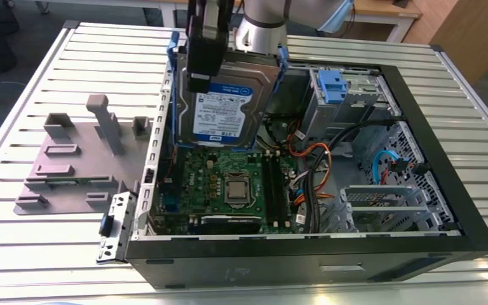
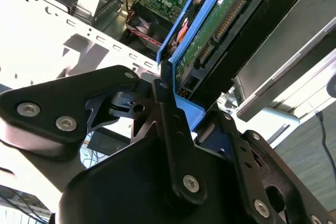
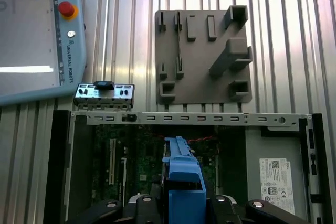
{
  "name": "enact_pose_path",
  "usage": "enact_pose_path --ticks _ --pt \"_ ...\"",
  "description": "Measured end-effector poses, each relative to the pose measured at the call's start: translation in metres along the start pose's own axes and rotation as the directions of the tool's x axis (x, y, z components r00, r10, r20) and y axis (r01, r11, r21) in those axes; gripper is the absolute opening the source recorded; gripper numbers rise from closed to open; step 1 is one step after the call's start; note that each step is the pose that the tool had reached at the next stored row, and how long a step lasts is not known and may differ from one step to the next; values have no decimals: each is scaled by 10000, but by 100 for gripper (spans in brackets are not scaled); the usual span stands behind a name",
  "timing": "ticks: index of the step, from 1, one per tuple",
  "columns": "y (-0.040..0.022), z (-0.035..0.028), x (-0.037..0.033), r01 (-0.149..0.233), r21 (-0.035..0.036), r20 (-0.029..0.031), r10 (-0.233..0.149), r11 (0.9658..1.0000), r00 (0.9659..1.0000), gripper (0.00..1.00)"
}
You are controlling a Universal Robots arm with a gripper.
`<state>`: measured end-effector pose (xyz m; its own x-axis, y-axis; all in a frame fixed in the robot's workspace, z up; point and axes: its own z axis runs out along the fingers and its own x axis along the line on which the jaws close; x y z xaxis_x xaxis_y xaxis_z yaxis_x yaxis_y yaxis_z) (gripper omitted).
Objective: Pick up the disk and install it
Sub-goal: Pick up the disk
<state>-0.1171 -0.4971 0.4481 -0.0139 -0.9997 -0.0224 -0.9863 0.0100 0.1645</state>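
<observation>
**Blue-bracketed disk clamped in claw, over the open case**

Claw [image 2: 185,109]: black fingers [image 2: 167,109] clenched on the blue plastic bracket at one end of the disk [image 1: 227,101]. In the first wrist view the claw [image 3: 184,205] likewise grips the blue bracket end of the disk [image 3: 182,174].

Disk, exterior view: flat rectangular silver-grey body, blue-and-white label on the face turned to the camera, blue bracket running along both long edges. It hangs nearly upright and slightly tilted from the claw [image 1: 200,60]. The second wrist view shows the opposite face of the disk [image 2: 220,30]: green circuit board with a connector row.

Position: above the interior of the black computer case [image 1: 312,251], which lies open on its side. The disk's lower edge sits over the far end of the green motherboard [image 1: 227,184]; contact cannot be judged. To the exterior view's right stands a silver cage with a blue latch [image 1: 333,86].

Surroundings: slatted metal worktop [image 1: 473,114]; grey fixture plate [image 1: 66,171] beside the case on the exterior view's left.
</observation>
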Motion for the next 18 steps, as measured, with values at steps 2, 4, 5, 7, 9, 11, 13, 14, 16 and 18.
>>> enact_pose_path --ticks 2,4,5,7,9,11,13,14,16,18 --pt "-5 1 7 0 0 1 0 10000 10000 37" --pt "-9 0 14 0 -1 -1 0 10000 10000 37" --pt "-11 0 18 0 -1 -1 0 10000 10000 37" --pt "-16 1 25 0 -1 0 0 10000 10000 37" --pt "-22 2 34 0 -1 1 0 10000 10000 37" --pt "-26 2 42 0 -1 0 0 10000 10000 37" --pt "-31 2 50 0 -1 0 0 10000 10000 37" --pt "-33 3 54 0 -1 0 0 10000 10000 37" --pt "-37 3 61 0 -2 0 0 10000 10000 37" --pt "-41 3 68 0 -1 0 0 10000 10000 37"
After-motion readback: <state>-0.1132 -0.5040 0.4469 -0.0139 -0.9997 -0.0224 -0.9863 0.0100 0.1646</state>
